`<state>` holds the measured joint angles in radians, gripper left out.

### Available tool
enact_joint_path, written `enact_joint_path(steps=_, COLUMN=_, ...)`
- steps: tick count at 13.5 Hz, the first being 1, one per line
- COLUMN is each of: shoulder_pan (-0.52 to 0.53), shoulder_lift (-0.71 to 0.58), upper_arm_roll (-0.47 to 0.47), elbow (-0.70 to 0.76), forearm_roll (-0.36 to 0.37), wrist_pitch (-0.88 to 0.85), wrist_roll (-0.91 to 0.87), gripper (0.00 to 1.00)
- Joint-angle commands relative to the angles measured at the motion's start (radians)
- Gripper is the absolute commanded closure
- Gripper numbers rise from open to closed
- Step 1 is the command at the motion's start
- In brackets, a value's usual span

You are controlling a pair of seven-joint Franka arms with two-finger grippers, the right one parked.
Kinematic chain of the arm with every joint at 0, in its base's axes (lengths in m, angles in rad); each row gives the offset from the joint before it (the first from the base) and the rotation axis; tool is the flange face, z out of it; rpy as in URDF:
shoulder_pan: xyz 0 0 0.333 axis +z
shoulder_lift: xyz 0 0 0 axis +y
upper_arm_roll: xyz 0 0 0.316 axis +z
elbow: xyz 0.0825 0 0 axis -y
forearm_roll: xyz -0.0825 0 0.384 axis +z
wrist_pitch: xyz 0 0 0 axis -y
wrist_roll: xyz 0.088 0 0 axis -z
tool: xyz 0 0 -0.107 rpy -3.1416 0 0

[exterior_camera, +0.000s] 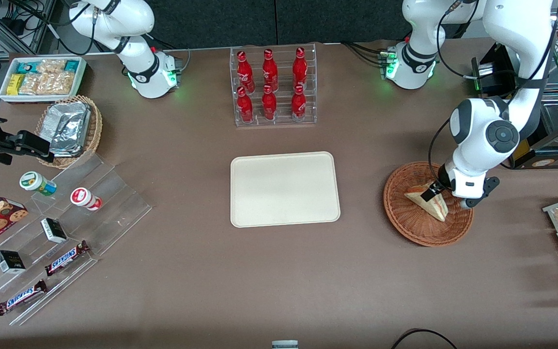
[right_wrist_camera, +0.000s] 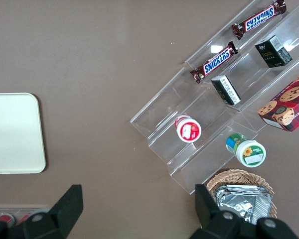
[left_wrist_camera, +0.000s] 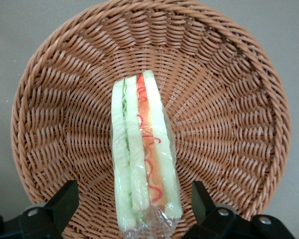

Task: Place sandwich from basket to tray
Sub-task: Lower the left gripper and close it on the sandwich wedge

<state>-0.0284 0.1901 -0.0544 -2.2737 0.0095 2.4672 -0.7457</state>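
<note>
While its fingers (left_wrist_camera: 60, 206) stand apart on either side of the sandwich (left_wrist_camera: 144, 154), the gripper (left_wrist_camera: 134, 211) hangs above the basket (left_wrist_camera: 229, 99) — contact is hard to judge, the fingertips being cut off. Beside the basket, toward the parked arm's end, lies the tray (exterior_camera: 284, 189) — bare.

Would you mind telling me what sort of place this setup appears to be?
Probably a lab mock-up of a snack shop: a bottle rack, a stepped snack display and a tray share one table. The gripper hangs open over the sandwich in the basket.
</note>
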Motion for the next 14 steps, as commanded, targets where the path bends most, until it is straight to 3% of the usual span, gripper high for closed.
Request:
enact_joint_path(steps=1, shoulder_pan=-0.004, shoulder_lift=0.003, upper_arm_roll=0.002, elbow=-0.006, forearm_roll=-0.011, wrist_pitch=0.024, wrist_roll=-0.036, gripper=0.24)
enact_joint_path(steps=2, shoulder_pan=-0.005, shoulder_lift=0.011, upper_arm_roll=0.001, elbow=-0.003, forearm_roll=-0.011, wrist_pitch=0.027, wrist_roll=-0.061, gripper=0.64)
enact_joint_path(steps=3, shoulder_pan=-0.005, shoulder_lift=0.021, upper_arm_roll=-0.001, elbow=-0.001, forearm_roll=-0.008, wrist_pitch=0.03, wrist_roll=-0.087, gripper=0.87)
enact_joint_path(steps=4, shoulder_pan=-0.005, shoulder_lift=0.034, upper_arm_roll=-0.016, elbow=0.0, forearm_roll=-0.008, wrist_pitch=0.044, wrist_roll=-0.093, gripper=1.0)
enact_joint_path(steps=10, shoulder_pan=-0.002, shoulder_lift=0.029, upper_arm_roll=-0.025, elbow=0.02, forearm_roll=0.001, wrist_pitch=0.023, wrist_roll=-0.078, gripper=1.0)
enact_joint_path(steps=14, shoulder_pan=-0.004, shoulder_lift=-0.036, upper_arm_roll=-0.025, elbow=0.109, forearm_roll=0.021, wrist_pitch=-0.236, wrist_roll=0.0, gripper=1.0)
